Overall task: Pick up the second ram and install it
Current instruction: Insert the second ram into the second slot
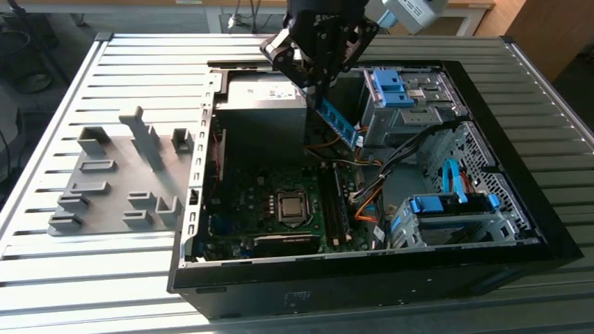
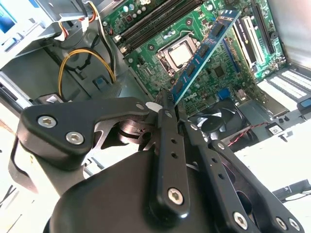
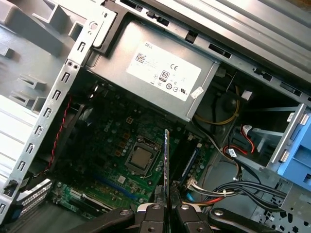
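The gripper (image 1: 314, 83) has its fingers (image 3: 159, 209) closed on one end of the second ram (image 2: 204, 51), which extends beyond the fingertips, above the motherboard (image 3: 112, 145) of the open computer case (image 1: 519, 209). Pickup is complete; the ram is not yet seated in a memory slot (image 2: 160, 17).

The arm reaches down — gripper (image 1: 316, 82) fingers (image 3: 156, 213) pinched close together.

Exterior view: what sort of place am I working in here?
Probably a lab or workshop test bench: an opened computer case lies on a slatted metal table, beside a grey holder block; the gripper holds the second ram.
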`<control>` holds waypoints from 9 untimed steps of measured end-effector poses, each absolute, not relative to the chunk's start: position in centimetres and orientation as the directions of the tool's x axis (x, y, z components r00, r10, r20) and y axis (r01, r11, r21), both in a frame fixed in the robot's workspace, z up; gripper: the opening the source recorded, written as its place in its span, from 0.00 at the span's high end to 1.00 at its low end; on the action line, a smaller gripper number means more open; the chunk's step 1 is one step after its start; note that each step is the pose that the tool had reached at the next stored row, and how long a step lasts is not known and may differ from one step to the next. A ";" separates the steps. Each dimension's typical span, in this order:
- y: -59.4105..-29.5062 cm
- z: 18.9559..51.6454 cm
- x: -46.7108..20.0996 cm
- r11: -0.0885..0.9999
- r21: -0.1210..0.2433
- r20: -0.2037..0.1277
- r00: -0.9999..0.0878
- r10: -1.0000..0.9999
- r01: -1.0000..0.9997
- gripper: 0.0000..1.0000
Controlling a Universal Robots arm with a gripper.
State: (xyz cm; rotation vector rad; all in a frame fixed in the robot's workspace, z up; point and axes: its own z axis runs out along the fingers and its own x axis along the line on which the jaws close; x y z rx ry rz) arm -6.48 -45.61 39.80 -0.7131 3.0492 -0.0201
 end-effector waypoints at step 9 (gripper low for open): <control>-45.6 39.8 -6.5 0.911 -0.015 -0.007 -0.911 -0.413 -0.413 0.86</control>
